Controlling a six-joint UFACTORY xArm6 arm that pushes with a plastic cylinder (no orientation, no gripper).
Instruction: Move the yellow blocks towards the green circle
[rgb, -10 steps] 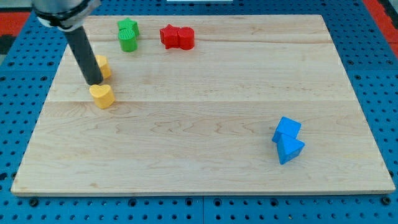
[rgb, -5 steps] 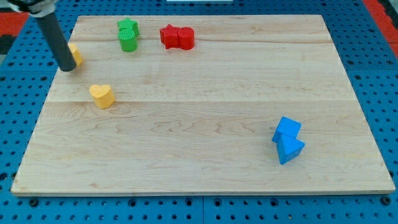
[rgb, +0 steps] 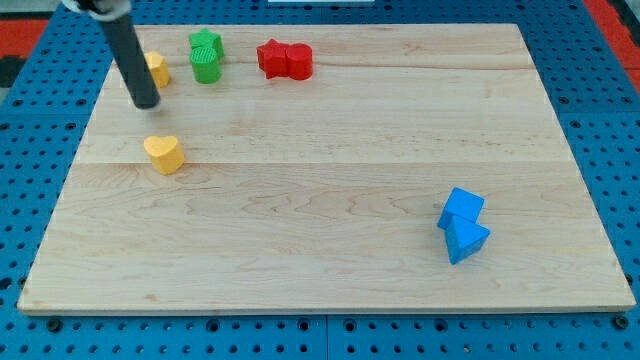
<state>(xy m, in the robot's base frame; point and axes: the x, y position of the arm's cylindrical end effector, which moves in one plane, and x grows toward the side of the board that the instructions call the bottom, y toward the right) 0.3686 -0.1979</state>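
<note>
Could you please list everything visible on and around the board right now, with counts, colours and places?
Yellow heart block: one, yellow, view's left, below my tip.
Yellow block: one, yellow, upper left, partly hidden behind the rod, shape unclear.
Green blocks: two, green, touching, top left, right of the yellow block.
Red blocks: two, red, touching, top centre-left.
Blue blocks: two, blue, touching, lower right.
Wooden board: one, light wood, centre.
Pegboard surface: one, blue, around the board.
My tip: one, dark rod end, just lower-left of the yellow block.
</note>
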